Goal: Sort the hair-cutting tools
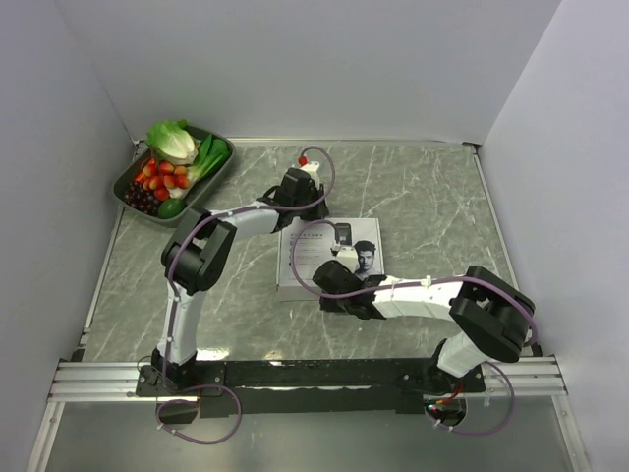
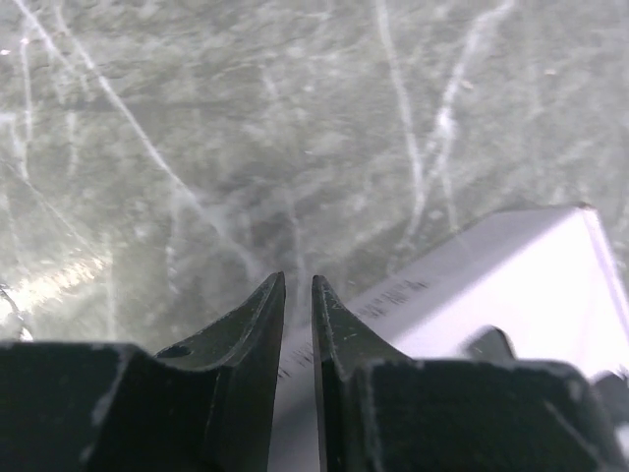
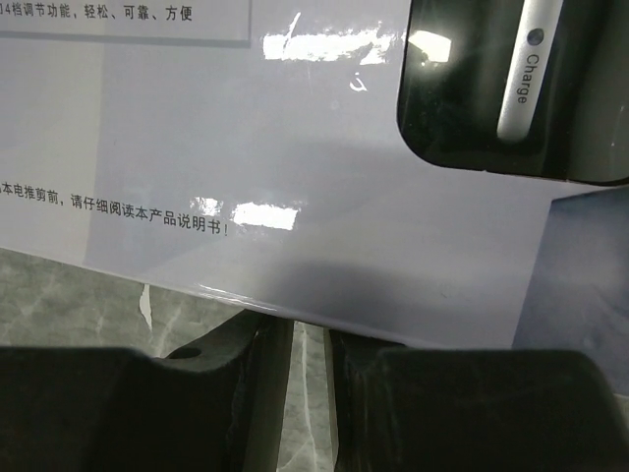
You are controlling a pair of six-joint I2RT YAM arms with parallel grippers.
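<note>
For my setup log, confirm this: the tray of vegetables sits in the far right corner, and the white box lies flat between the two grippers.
Wrong on one point: the tray of vegetables sits in the far left corner, as the top external view shows. The white box does lie flat between the left gripper and the right gripper.

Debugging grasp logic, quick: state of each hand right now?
Left hand: nearly closed by the box, holding nothing.
Right hand: tips hidden by the box, cannot be told.
</note>
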